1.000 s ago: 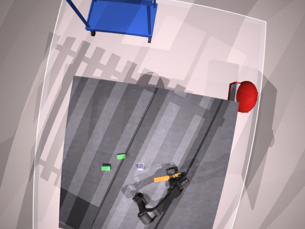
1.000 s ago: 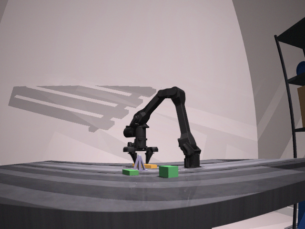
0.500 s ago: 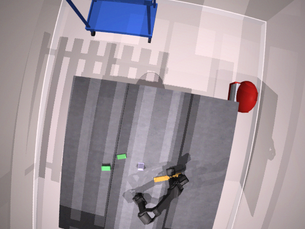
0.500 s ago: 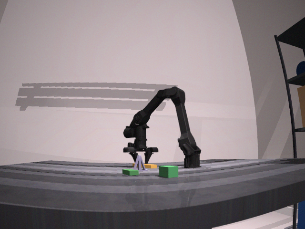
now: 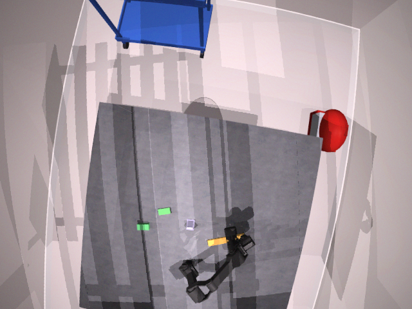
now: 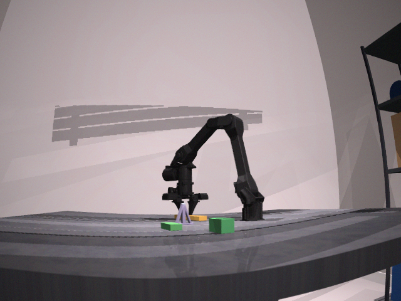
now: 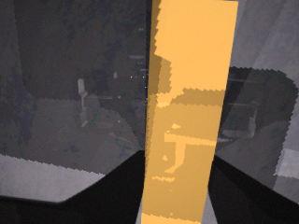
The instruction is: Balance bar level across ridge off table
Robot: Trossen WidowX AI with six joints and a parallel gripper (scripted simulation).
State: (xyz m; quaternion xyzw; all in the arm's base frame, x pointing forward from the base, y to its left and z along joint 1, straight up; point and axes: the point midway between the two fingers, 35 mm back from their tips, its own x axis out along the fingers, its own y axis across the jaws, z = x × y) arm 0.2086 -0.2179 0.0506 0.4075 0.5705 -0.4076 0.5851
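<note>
The orange bar (image 5: 217,241) (image 6: 200,217) (image 7: 192,70) lies low at the table top, right of the ridge in the top view and behind it in the exterior view. My gripper (image 5: 234,237) (image 6: 185,214) (image 7: 176,160) points down and is shut on the bar, one finger against each long side in the wrist view. The arm hides part of the bar in the top view. The small lavender ridge (image 5: 190,228) (image 6: 183,205) stands upright with nothing on its top. It partly covers the bar and fingers in the exterior view.
A flat green block (image 5: 164,211) (image 6: 171,226) and a taller green block (image 5: 143,226) (image 6: 221,225) stand on the grey table (image 5: 272,166) (image 6: 97,246), left of the ridge in the top view. A blue cart (image 5: 166,26) and a red rounded object (image 5: 334,129) are beyond the table.
</note>
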